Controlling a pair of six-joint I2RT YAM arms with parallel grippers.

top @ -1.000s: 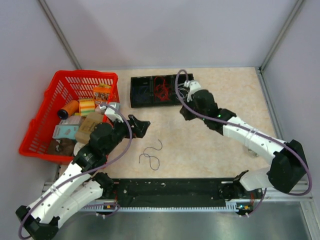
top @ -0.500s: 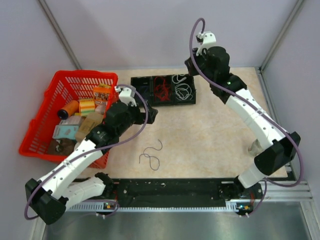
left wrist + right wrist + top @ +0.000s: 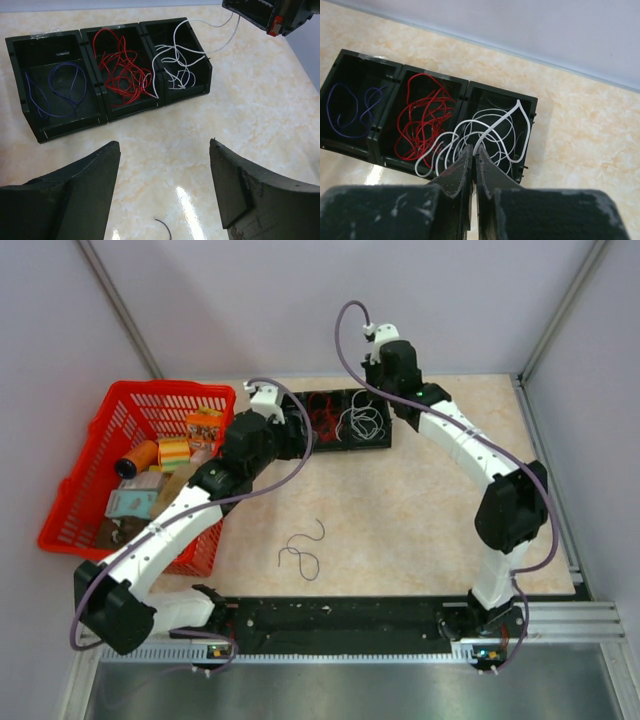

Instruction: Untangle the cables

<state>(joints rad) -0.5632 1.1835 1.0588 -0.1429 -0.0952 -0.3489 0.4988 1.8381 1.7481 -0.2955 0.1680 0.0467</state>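
Note:
A black three-compartment tray stands at the back of the table. It holds blue cables on the left, red cables in the middle and white cables on the right. My right gripper hangs over the white compartment, shut on a white cable that loops down into it. The right gripper also shows in the top view and the left wrist view. My left gripper is open and empty, above bare table just in front of the tray. A dark loose cable lies on the table.
A red basket full of small packages and spools stands at the left, beside my left arm. One end of the dark loose cable shows under my left gripper. Cell walls rise behind the tray and at both sides.
My right gripper rose high from the tray with the white cable, then came back down over the white compartment. My left gripper moved away from me, toward the tray.

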